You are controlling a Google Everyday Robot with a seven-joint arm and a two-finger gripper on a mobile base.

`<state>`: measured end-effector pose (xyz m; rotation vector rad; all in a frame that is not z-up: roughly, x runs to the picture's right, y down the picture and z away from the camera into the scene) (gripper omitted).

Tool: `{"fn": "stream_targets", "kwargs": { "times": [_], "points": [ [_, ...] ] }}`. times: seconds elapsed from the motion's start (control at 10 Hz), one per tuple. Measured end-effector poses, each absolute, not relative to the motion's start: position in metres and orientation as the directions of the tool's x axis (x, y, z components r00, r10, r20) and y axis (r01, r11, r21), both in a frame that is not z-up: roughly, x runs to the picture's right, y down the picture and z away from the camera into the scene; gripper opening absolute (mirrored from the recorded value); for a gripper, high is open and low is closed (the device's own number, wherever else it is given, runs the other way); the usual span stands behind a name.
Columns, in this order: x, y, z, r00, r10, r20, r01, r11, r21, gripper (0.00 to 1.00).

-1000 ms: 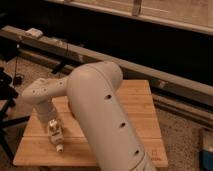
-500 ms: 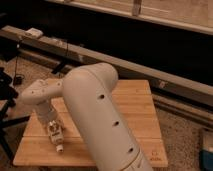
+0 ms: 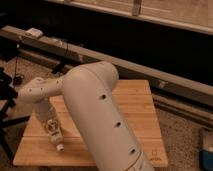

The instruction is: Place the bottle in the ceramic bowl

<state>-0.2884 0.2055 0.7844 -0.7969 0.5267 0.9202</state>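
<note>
The claw (image 3: 49, 121), grip unclear, stays at the bottle (image 3: 55, 135) while the arm (image 3: 100, 115) barely moves.

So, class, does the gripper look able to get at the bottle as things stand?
Probably yes: the gripper is right at the upper end of the bottle, over the left part of the wooden table, with nothing between them.

Wooden table (image 3: 142, 107) beneath hand (image 3: 49, 125) and bottle (image 3: 55, 137)
</note>
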Motion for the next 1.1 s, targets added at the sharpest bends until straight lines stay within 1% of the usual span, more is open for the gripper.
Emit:
{"fn": "stream_targets", "kwargs": {
  "times": [0.2, 0.3, 0.5, 0.7, 0.9, 1.1],
  "points": [
    [-0.282, 0.173, 0.766, 0.498, 0.530, -0.686, -0.866, 0.338, -0.368, 0.00],
    [-0.279, 0.148, 0.754, 0.491, 0.554, -0.672, -0.871, 0.331, -0.363, 0.00],
    [-0.265, 0.111, 0.752, 0.466, 0.588, -0.661, -0.885, 0.318, -0.341, 0.00],
    [-0.242, 0.078, 0.769, 0.415, 0.620, -0.665, -0.910, 0.293, -0.294, 0.00],
    [-0.225, 0.062, 0.787, 0.375, 0.639, -0.671, -0.927, 0.279, -0.252, 0.00],
    [-0.194, 0.045, 0.813, 0.316, 0.658, -0.683, -0.946, 0.269, -0.179, 0.00]
  ]
}}
